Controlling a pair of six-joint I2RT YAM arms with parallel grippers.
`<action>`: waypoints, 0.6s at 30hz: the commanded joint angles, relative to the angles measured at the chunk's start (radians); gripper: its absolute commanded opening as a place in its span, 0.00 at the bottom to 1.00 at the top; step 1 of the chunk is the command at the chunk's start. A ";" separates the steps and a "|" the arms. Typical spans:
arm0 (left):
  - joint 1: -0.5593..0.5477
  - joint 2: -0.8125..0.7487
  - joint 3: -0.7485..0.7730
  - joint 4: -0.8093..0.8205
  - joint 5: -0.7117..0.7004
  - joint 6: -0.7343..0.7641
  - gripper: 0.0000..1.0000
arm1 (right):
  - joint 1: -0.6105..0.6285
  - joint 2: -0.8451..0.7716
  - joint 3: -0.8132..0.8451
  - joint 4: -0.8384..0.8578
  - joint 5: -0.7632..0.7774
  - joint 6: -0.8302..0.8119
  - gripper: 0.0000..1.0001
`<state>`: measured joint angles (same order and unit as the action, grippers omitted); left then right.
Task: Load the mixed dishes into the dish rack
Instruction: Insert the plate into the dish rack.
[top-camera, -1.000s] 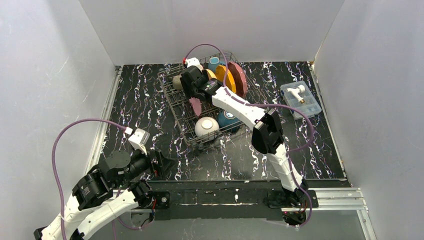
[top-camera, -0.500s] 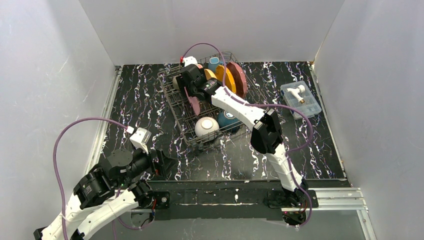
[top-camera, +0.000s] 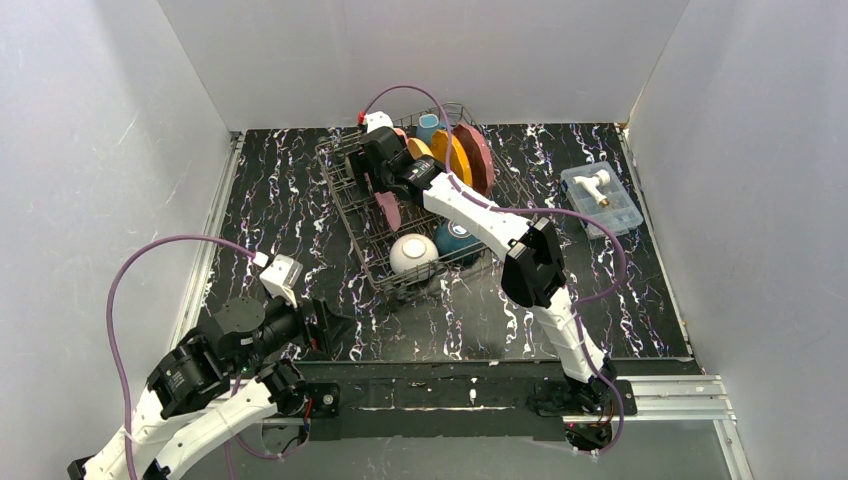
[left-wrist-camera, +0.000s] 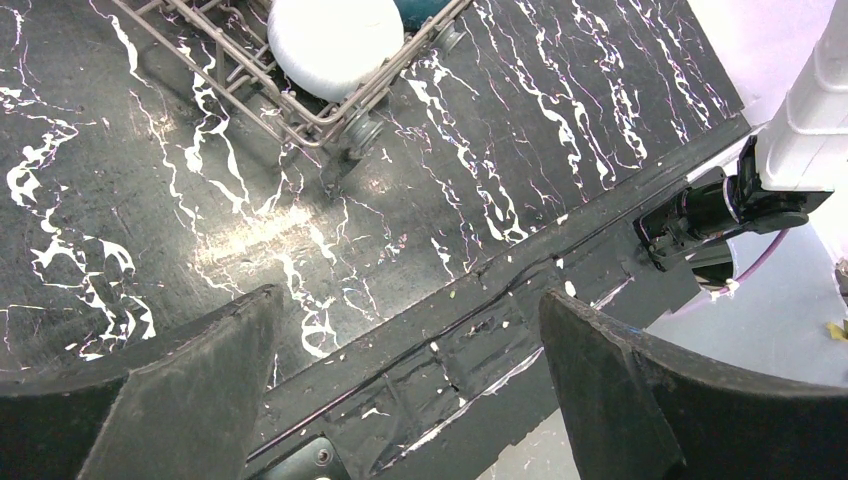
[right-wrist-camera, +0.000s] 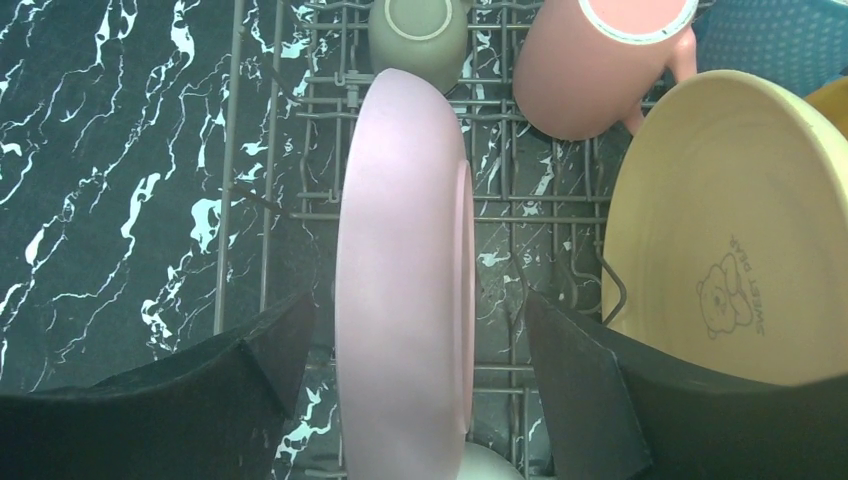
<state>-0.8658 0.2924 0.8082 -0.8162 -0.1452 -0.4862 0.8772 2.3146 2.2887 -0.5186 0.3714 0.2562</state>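
The right gripper (right-wrist-camera: 417, 308) straddles the pink plate (right-wrist-camera: 400, 200), jaws wide and clear of it. The plate stands on edge by the dish rack's (top-camera: 345, 205) left wall, with the yellow plate (right-wrist-camera: 720, 230) beside it and the pink mug (right-wrist-camera: 600, 70) and grey-olive mug (right-wrist-camera: 418, 30) beyond. The left gripper (left-wrist-camera: 410, 298) gapes empty over the tabletop's near edge.

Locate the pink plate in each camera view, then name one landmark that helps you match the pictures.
Top external: the pink plate stands on edge in the middle of the dish rack, beyond the white bowl.
Left wrist: not in view; only the rack's near corner and the bowl show.
Right wrist: the plate fills the centre, edge-on.
Shared landmark: the dish rack's grey wires, visible in all three.
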 joint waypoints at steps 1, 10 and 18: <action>0.005 0.012 -0.006 0.003 0.004 0.015 0.98 | -0.004 -0.022 0.023 0.055 -0.014 0.006 0.86; 0.006 0.017 -0.006 0.003 0.004 0.015 0.98 | -0.005 -0.070 -0.027 0.070 -0.010 0.005 0.87; 0.006 0.022 -0.006 0.002 0.001 0.015 0.98 | -0.004 -0.150 -0.091 0.087 -0.050 0.011 0.90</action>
<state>-0.8658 0.2996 0.8082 -0.8162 -0.1421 -0.4858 0.8772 2.2807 2.2192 -0.4892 0.3458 0.2592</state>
